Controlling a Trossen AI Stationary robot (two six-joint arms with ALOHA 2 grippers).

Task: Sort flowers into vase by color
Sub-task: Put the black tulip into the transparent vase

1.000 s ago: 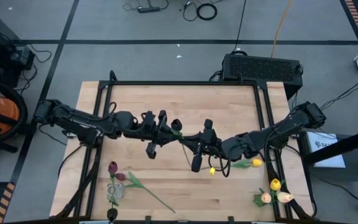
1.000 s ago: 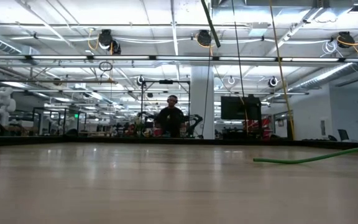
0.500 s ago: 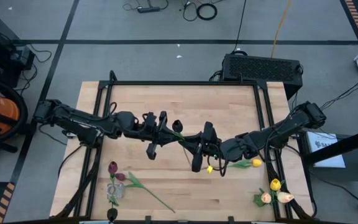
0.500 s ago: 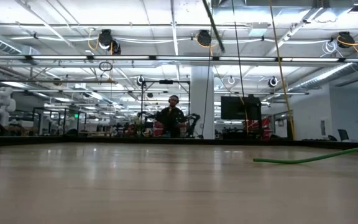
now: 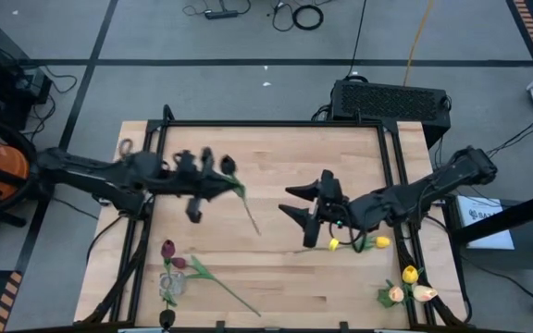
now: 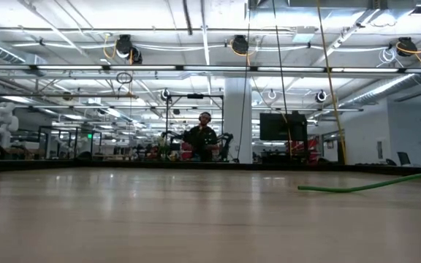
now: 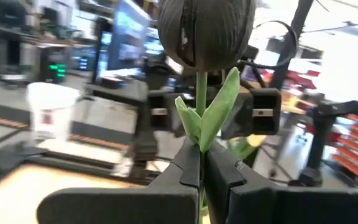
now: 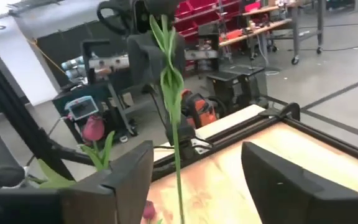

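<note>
Holding: left gripper [image 7: 201, 171] has its fingers pinched on the green stem of a dark maroon tulip [image 5: 229, 166], up over the left-middle of the desk [image 5: 276, 148], stem trailing off toward the center
Right gripper [image 5: 305, 208]: fingers spread wide, nothing between them, sitting right of center above the desk
Vase [image 5: 168, 287]: clear one near the front left edge, two maroon tulips [image 5: 172, 255] at it, another stem lying beside
One yellow tulip: lying on the desk just by the right gripper
Front right corner: little bunch of yellow and peach tulips [image 5: 409, 287]
Low view: a person [image 6: 201, 137] way off in the room behind
</note>
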